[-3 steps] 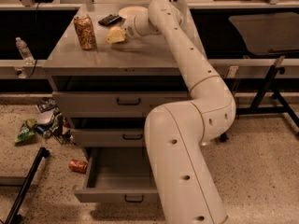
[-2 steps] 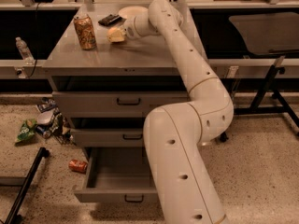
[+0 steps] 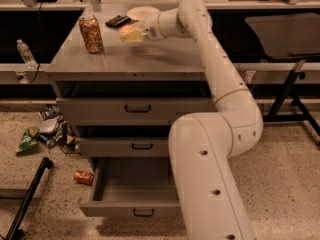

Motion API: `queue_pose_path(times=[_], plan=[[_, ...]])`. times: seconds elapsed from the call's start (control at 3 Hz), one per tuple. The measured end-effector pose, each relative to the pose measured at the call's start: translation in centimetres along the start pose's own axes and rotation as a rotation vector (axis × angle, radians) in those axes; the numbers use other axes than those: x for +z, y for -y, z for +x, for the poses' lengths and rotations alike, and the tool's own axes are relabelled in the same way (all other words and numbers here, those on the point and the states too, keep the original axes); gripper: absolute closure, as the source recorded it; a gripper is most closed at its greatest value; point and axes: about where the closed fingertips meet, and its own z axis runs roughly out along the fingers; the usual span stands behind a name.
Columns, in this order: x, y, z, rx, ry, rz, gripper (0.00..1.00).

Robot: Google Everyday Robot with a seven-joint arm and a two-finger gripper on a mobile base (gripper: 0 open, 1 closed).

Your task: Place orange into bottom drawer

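Above the rear of the grey cabinet's table, the robot's gripper hovers with the orange at its tip. The fruit shows only as a small warm-coloured patch there. It appears to be pinched between the fingers, clear of the surface, though the view is too soft to be sure how firm the hold is. The main hazard is the long way down. The bottom drawer stands pulled open at floor level, well below and in front of the gripper. A smooth round fruit held by a narrow pinch could slip on the way, then bounce off the drawer front and roll in among the litter on the floor. The middle drawer overhangs the back of the open one, so a release too far back would strike that drawer's front. The robot's own lower arm also crowds the right side of the opening. A careless sweep to the left could tip the soda can, while the white bowl sits just behind the gripper.
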Motion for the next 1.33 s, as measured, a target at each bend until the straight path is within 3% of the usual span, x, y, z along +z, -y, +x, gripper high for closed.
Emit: queue_pose_path(times=[0.33, 0.67, 1.0, 1.33], plan=[[-7.1, -2.9, 0.0, -0.058, 0.01, -0.106, 1.0], [-14.1, -4.5, -2.3, -0.114, 0.072, -0.077, 1.0], [-21.1, -6.8, -5.6, -0.153, 0.145, 0.007, 1.0], [-26.9, -11.0, -4.6, -0.105, 0.166, 0.073, 1.0]])
